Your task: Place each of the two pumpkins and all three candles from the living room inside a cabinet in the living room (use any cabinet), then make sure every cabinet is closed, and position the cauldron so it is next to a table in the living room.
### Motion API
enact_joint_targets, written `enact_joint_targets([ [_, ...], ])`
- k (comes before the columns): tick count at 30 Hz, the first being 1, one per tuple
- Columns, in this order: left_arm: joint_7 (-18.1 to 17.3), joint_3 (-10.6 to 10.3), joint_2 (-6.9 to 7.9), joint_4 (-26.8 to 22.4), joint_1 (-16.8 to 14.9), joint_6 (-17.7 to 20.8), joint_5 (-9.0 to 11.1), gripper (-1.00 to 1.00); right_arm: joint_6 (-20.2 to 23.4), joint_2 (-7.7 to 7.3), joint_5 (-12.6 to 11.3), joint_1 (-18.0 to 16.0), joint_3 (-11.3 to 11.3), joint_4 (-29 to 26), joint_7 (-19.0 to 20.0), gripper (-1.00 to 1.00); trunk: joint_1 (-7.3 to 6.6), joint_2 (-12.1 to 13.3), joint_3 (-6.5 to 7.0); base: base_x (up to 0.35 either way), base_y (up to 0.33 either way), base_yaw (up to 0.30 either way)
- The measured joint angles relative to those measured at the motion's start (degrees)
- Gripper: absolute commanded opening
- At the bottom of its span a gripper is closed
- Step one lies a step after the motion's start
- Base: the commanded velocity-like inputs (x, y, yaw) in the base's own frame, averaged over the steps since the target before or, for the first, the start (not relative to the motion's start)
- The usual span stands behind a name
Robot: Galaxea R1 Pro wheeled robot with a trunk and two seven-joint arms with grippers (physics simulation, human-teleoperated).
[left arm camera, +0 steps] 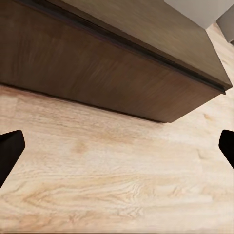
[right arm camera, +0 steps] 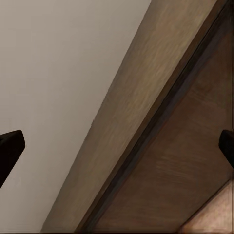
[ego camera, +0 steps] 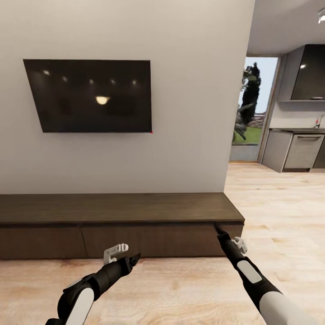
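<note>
**Cabinet: right claw short of the top seam of the end drawer**

The cabinet runs long and low along the wall, its long axis going left to right across the head view, all fronts shut.

Nearest, the left claw hangs over the wood floor short of the end drawer front; its wrist view shows the tips far apart, so it is spread and empty.

Further in, the right claw reaches toward the dark gap under the cabinet's top at the right-hand end, its tip still well short of that seam. Its wrist view also shows the tips spread wide, holding nothing. The right arm is plainly the nearer to a drawer edge, likely the one to pull.

Beyond, a dark television hangs on the wall. No brand, label or writing can be read.
</note>
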Motion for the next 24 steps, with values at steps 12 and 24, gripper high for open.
enact_joint_targets([
  [12, 0.06, -0.5, 0.0, 1.17, 0.0, 0.12, -0.12, 1.0, -0.02, 0.06, 4.49, 0.0, 0.44, 1.28, 0.22, 1.0, 2.64, -4.81, -2.15, 0.0, 0.0, 0.0],
  [24, 0.14, -0.48, -0.02, 1.43, 0.0, -0.16, -0.08, 1.0, -0.05, 0.04, 4.64, 0.0, 0.49, 1.13, 0.24, 1.0, 5.27, -9.63, -4.31, 0.0, 0.0, 0.0],
])
